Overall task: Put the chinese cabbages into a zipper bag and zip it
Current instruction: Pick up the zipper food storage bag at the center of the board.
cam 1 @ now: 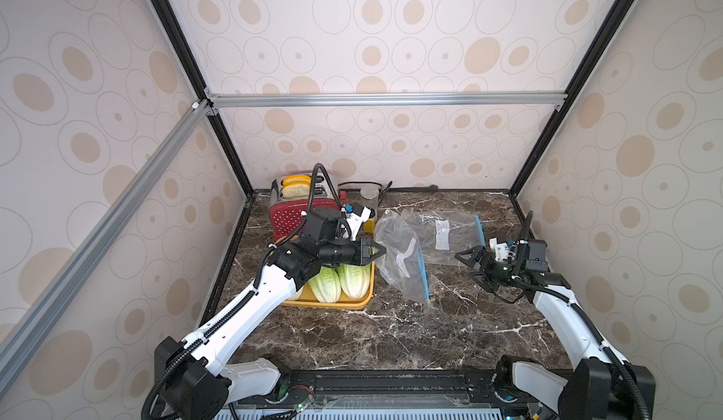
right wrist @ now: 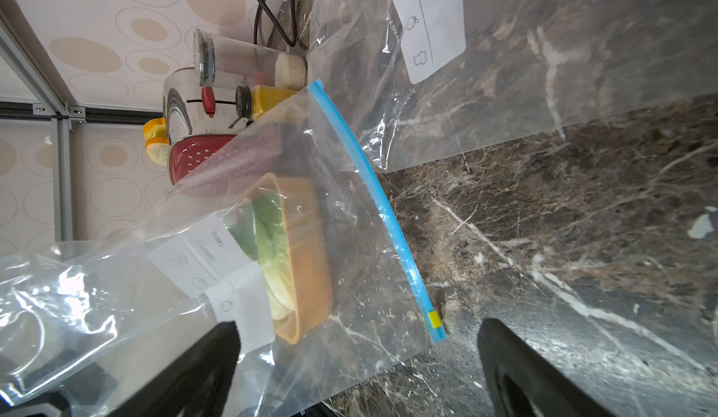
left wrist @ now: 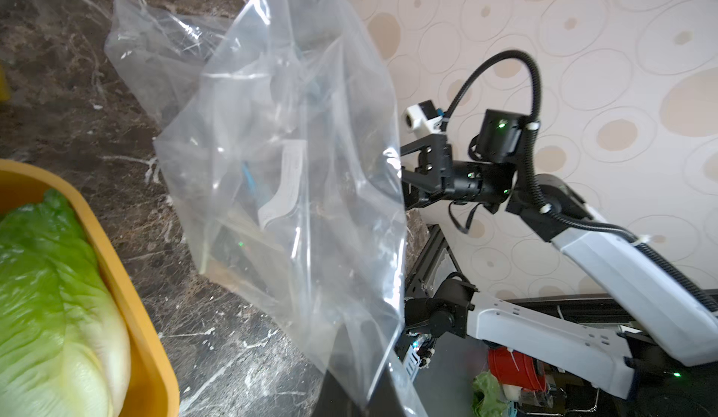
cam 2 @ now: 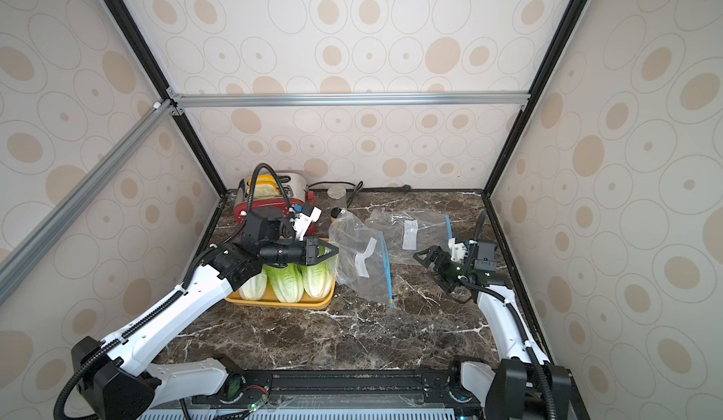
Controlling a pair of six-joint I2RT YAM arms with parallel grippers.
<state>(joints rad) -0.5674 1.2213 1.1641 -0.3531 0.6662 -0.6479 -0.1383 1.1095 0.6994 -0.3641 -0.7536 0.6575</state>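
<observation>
Top views: left gripper (cam 1: 380, 249) has its jaws together, pinching the left edge of a clear plastic zipper bag (cam 1: 397, 269) and holding that side up off the dark marbled tabletop (cam 1: 352, 339). The bag's blue zipper strip (cam 1: 423, 277) runs down its right side, with the near end on the table. Three chinese cabbages (cam 2: 287, 285), green frilly tops and white bases, lie side by side in a shallow yellow plastic tray (cam 2: 274, 302) at left, under the left arm; none are in the bag. Right gripper (cam 1: 472, 271) has its jaws apart and empty, just right of the bag, not touching it. A second clear bag (cam 1: 461, 222) lies flat, far right of centre. Red-and-steel toaster (cam 1: 291, 216) stands far left, behind the tray.

Left wrist: the bag hangs crumpled and looks empty, with one cabbage in the tray beside it.

Right wrist: black fingers spread wide, zipper strip beyond them, small yellow tab (right wrist: 434, 319) at its end. Cannot tell if the mouth is open.

Progress: early. Only the bag is gripped. Opening it, loading three heads and zipping are all left.
</observation>
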